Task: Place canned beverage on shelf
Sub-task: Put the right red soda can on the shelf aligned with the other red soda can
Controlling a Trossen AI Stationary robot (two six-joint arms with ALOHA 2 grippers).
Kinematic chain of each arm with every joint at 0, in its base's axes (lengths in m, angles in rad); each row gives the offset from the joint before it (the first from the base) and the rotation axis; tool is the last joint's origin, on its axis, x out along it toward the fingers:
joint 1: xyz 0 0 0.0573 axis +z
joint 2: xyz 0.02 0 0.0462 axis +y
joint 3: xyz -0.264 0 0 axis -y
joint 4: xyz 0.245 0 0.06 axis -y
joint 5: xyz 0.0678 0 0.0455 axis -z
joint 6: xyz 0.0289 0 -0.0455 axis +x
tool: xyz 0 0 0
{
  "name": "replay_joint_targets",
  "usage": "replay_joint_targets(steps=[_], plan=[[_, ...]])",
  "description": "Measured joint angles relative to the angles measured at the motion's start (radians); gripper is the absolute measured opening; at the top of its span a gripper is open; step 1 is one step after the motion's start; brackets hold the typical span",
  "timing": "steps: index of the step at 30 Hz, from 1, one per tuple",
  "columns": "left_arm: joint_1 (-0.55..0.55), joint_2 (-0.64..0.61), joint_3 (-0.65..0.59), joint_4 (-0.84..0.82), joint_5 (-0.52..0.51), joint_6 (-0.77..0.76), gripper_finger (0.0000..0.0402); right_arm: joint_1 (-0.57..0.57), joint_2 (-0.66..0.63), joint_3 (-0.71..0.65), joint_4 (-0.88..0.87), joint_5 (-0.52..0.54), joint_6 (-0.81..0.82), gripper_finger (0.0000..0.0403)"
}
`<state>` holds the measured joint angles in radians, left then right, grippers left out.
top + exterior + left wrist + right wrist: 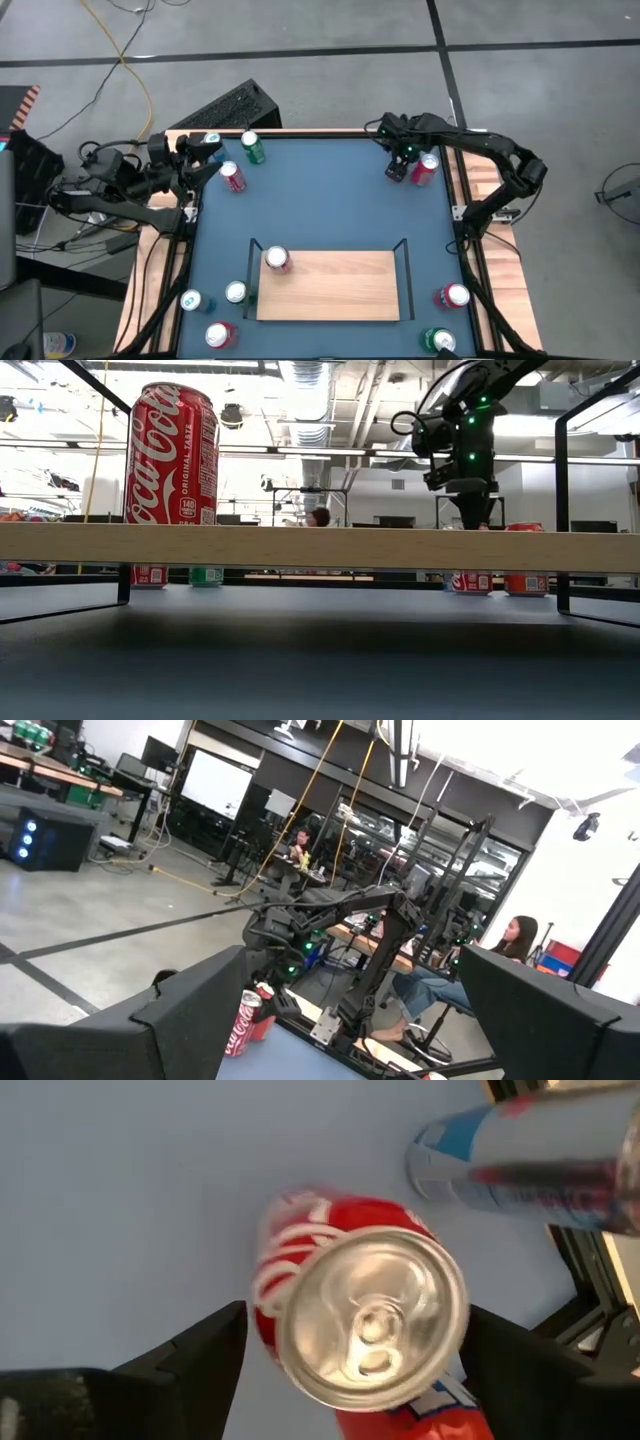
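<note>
Overhead and level views of a blue bench carrying a light-wood shelf with black end rails, set toward the near edge. One red cola can stands upright on the shelf's far left corner; in the level view the same can rises above the board's edge.

The right hand is at the far right of the bench, directly above an upright red can. Its fingers are spread wide, one on each side of the can's top, and not closed on it. A second red can stands just beside it to the right.

The left hand waits at the far left corner, fingers wide and holding nothing, near a green can and a red can.

More cans stand off the shelf at the near left and near right of the bench.
</note>
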<state>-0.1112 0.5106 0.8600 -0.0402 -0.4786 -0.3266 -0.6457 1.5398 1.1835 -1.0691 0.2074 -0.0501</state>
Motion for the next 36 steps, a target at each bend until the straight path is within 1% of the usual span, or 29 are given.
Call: replay_joint_targets(steps=[9,11,18,27,31,36], plan=[[0.000,0.000,0.000,0.000,0.000,0.000,0.0352,0.011,-0.002,0.001,0.003,0.003,-0.003,0.0245],[0.000,0.000,0.000,0.000,0.000,0.000,0.0352,0.011,-0.002,0.002,0.003,0.003,-0.004,0.0233],[0.000,0.000,0.000,-0.007,0.000,0.001,0.0352,0.038,-0.013,-0.001,0.009,0.001,-0.029,0.0232],[0.000,0.000,0.000,-0.024,0.000,-0.001,0.0352,0.136,-0.092,0.003,0.013,-0.011,-0.051,0.0232],[0.000,0.000,0.000,-0.024,0.000,-0.001,0.0352,0.206,-0.123,0.053,0.011,-0.021,-0.033,0.0232],[0.000,0.000,0.000,-0.024,-0.005,-0.005,0.0352,0.318,-0.128,0.165,0.007,-0.029,-0.029,0.0232]])
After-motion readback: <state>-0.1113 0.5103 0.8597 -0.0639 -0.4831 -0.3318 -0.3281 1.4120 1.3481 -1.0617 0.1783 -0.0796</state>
